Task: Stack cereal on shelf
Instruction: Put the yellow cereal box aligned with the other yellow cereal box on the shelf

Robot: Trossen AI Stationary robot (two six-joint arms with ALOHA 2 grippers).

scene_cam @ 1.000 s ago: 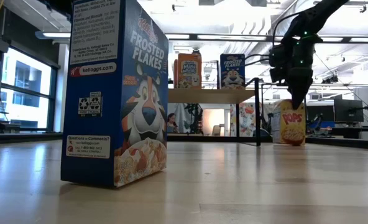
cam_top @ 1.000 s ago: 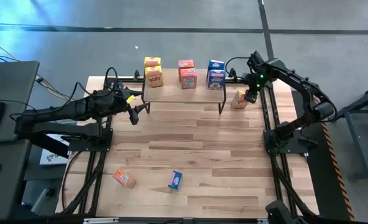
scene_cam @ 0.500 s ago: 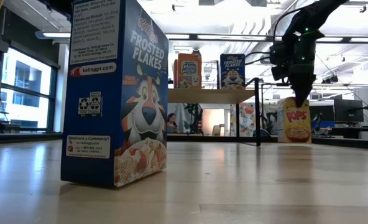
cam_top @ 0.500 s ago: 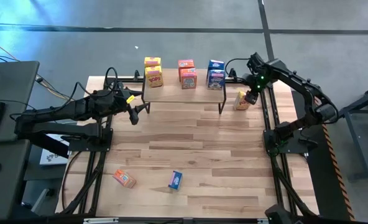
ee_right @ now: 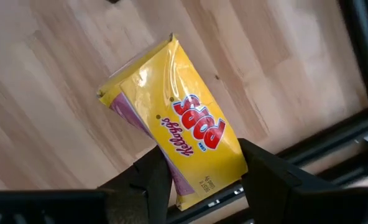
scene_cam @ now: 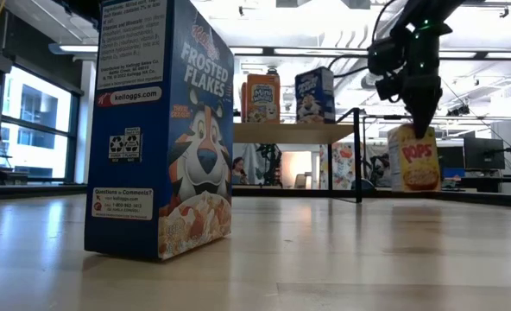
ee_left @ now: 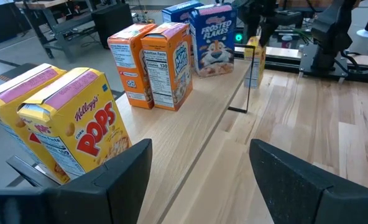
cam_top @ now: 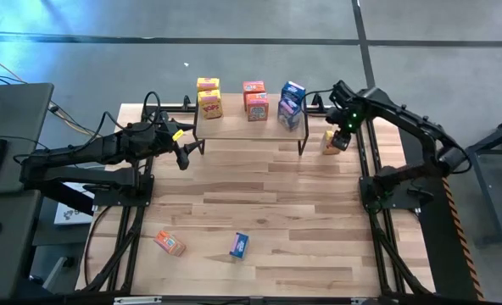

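My right gripper [cam_top: 341, 135] is shut on a yellow Pops cereal box [cam_top: 328, 141] just off the shelf's right end, above the tabletop. The shelf [cam_top: 238, 127], a light plank on black legs, carries two yellow boxes [cam_top: 209, 103], two orange-red boxes [cam_top: 257, 106] and two blue boxes [cam_top: 290, 111]; the blue ones stand askew. My left gripper [cam_top: 183, 154] is open and hovers by the shelf's left end, touching nothing. On the near tabletop an orange-red box [cam_top: 170, 243] lies flat and a blue box [cam_top: 239, 245] stands on its base. My right gripper pinches the yellow box between its two fingers [ee_right: 154, 177] at the box's top end [scene_cam: 415, 131]. It comes from above, pointing down. The box hangs below the fingers nearly upright, front toward the near edge, its bottom [scene_cam: 413, 187] just clear of the table.
The right arm's links [cam_top: 387, 110] pass close by the shelf's right end and the blue boxes. The black frame rails [cam_top: 365, 152] run along the table's right side next to the held box. Bare wood [cam_top: 259, 195] lies between the shelf and the two near boxes.
My right gripper has risen a little and drawn slightly toward the near edge, lifting the yellow box off the table. The blue boxes at the shelf's right end have slid toward the left and turned askew. My left arm has kept still.
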